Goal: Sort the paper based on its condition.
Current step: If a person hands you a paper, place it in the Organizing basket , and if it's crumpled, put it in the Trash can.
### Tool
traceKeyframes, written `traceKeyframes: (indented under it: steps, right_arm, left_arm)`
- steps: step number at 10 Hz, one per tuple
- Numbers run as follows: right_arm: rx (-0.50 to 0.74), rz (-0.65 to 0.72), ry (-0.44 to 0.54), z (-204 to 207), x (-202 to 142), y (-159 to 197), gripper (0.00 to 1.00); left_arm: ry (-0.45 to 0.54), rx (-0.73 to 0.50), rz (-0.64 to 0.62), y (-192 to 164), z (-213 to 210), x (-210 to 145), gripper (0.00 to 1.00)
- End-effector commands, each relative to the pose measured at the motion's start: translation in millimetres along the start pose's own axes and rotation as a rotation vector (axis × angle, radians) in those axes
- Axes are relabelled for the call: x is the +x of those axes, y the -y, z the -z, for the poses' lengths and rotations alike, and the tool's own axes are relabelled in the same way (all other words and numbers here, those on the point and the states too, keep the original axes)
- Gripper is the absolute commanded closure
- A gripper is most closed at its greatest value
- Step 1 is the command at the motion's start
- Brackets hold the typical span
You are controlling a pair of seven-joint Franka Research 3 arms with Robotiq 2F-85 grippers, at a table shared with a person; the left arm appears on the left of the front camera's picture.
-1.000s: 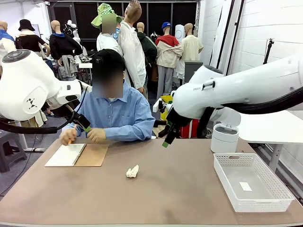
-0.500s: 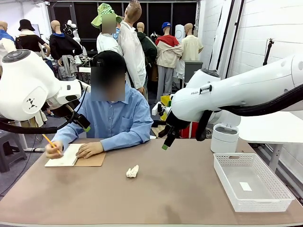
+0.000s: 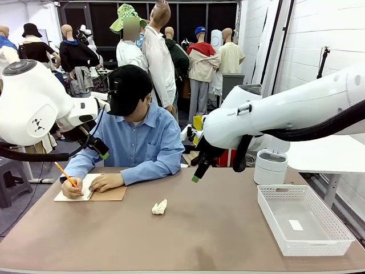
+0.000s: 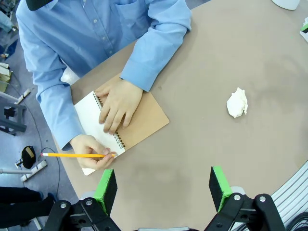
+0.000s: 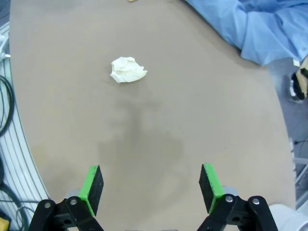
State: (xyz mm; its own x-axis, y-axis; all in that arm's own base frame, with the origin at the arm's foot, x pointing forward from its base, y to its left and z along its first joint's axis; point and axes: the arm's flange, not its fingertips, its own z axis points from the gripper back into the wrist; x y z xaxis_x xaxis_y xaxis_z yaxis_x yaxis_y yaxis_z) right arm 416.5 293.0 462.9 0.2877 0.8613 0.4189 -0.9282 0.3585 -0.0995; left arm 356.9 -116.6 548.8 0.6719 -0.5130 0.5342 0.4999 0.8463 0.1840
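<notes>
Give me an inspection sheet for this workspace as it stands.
Surface: brown table, bare across the middle.
Job's things: crumpled paper ball lying loose near the table's middle, touching nothing.
Clutter: spiral notebook open at the far left, the person's hand flat on it, pencil in the other; white basket at the right holding a small scrap; white bin behind it.
Grippers: robot's left hand open, above the table near the notebook; robot's right hand open, above bare table, short of the ball.
Cables: black cable slung under the left arm.
Surroundings: person in a blue shirt seated opposite; white brick wall at right.
</notes>
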Motion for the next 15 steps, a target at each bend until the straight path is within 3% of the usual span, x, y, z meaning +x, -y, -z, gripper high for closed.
traceKeyframes:
  steps: [1,8,15]
  right_arm:
    - [-0.008,0.041,-0.001,35,30,-6,0.0]
    - [-0.052,0.037,-0.119,113,89,-28,0.0]
    - [0.031,0.017,-0.193,167,102,-40,0.0]
  left_arm:
    - [0.001,-0.003,-0.002,-1,0,0,0.0]
    - [0.001,-0.003,-0.002,-1,0,0,0.0]
    - [0.001,-0.003,-0.002,-1,0,0,0.0]
